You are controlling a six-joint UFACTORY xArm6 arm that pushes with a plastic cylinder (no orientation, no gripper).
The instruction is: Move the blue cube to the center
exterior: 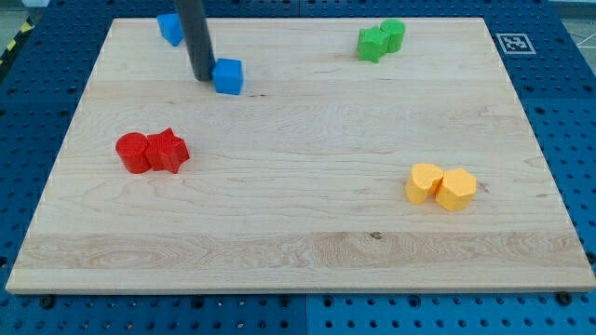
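My tip (202,76) carries no gripper, only a bare rod. It stands just left of the blue cube (228,75), seemingly touching it, near the board's top edge. The centre lies down and rightward.

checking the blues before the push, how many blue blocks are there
2: a blue cube just right of my tip, and a blue block at the view's top, partly behind the rod.

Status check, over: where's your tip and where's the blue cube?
My tip down at the blue cube's left side, about touching. Cube sits near the board's top left, short of center. Path to center shows no blocks.
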